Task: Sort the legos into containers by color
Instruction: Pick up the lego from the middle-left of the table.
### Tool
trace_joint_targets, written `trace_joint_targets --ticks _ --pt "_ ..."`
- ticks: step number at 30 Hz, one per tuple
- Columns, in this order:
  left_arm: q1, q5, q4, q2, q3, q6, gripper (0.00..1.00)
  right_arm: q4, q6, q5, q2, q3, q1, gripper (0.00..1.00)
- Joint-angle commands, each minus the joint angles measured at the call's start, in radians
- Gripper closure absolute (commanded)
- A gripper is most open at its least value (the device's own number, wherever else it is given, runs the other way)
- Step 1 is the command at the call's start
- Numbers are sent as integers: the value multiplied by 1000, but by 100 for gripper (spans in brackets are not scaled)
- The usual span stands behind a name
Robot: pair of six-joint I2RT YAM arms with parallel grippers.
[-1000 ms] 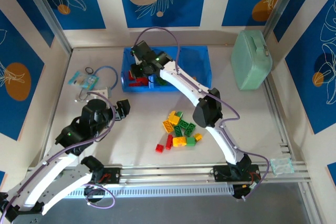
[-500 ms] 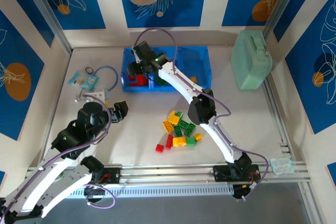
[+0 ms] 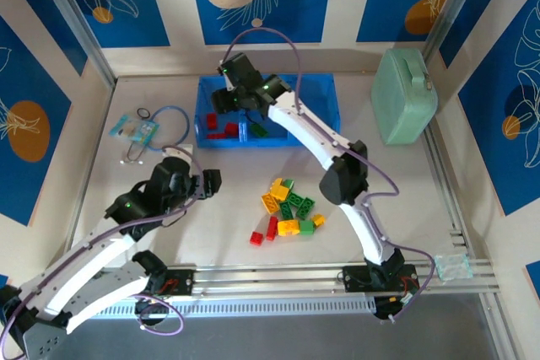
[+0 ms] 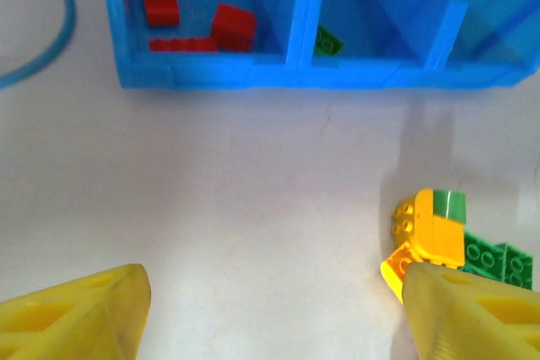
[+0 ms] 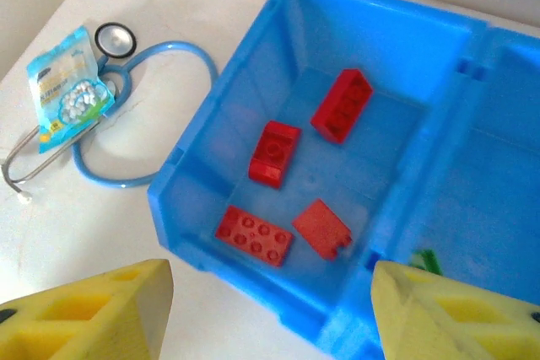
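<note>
The blue tray (image 3: 314,105) lies at the back centre. Its left compartment holds several red legos (image 5: 274,152) and its middle one a green lego (image 5: 424,260). My right gripper (image 5: 270,309) hangs open high over the left compartment, nothing between its jaws. A loose pile of yellow, green and red legos (image 3: 288,206) lies mid-table. My left gripper (image 4: 274,309) is open and empty left of that pile. Its right finger (image 4: 472,314) is high above the table.
A blue stethoscope (image 3: 169,120) and a small packet (image 3: 135,130) lie left of the tray. A mint-green case (image 3: 403,94) stands at the back right. Two red legos (image 3: 257,238) sit apart at the near side of the pile.
My right gripper has opened and drawn up and back over the left compartment. My left arm has swung right, closer to the pile.
</note>
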Motion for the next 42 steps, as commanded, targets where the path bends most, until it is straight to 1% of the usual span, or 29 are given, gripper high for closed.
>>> trace_joint_targets --ticks 1,5,7,11,14,16,21,26,33,39,42 --pt "-29 72 -10 63 23 15 22 3 45 60 -189 -165 -47 35" --pt "-109 115 19 173 10 16 22 143 68 51 -424 -493 -80 33" --pt "-164 132 34 231 7 20 22 174 84 55 -508 -610 -97 32" --pt "-289 145 40 371 19 18 21 216 124 56 -641 -818 -135 32" --pt "-361 148 32 468 27 6 21 251 152 41 -716 -946 -160 32" --pt "-392 154 30 511 26 -8 21 256 166 38 -750 -1004 -171 32" --pt "-425 190 43 546 15 -14 22 279 190 29 -819 -1112 -184 32" --pt "-436 254 66 590 21 -10 25 288 207 24 -856 -1163 -190 32" --pt "-456 260 55 648 27 -24 27 291 219 31 -900 -1221 -197 32" --pt "-460 253 91 703 41 -46 33 294 224 29 -916 -1238 -202 32" --pt "-460 239 66 743 63 -55 40 292 221 31 -923 -1243 -204 32"
